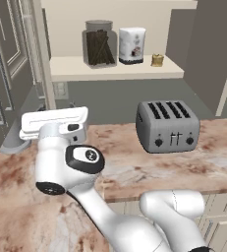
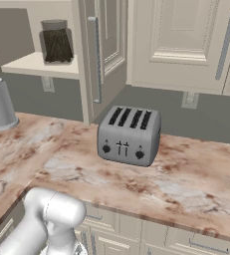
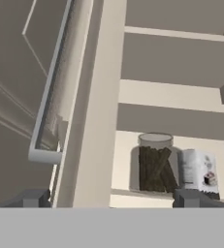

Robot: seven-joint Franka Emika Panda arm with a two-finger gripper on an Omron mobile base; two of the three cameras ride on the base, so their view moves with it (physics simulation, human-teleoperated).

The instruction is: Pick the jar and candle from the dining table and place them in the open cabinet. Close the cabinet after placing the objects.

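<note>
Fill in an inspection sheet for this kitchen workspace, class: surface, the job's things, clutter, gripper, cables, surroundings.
Surface: marbled counter, reddish-brown and beige.
Job's things: jar and candle both stand on the cabinet shelf; cabinet doors open, left door swung out.
Clutter: grey toaster on the counter; white patterned canister between jar and candle; grey cylinder at the counter's left.
Gripper: gripper open, empty, facing the left door's bar handle.
Cables: nothing seen.
Surroundings: wall outlets under the cabinets.

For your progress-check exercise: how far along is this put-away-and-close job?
Done: the jar and candle stand on the cabinet shelf. In hand: the open, empty gripper faces the left door's handle. Left: shutting both doors.
</note>
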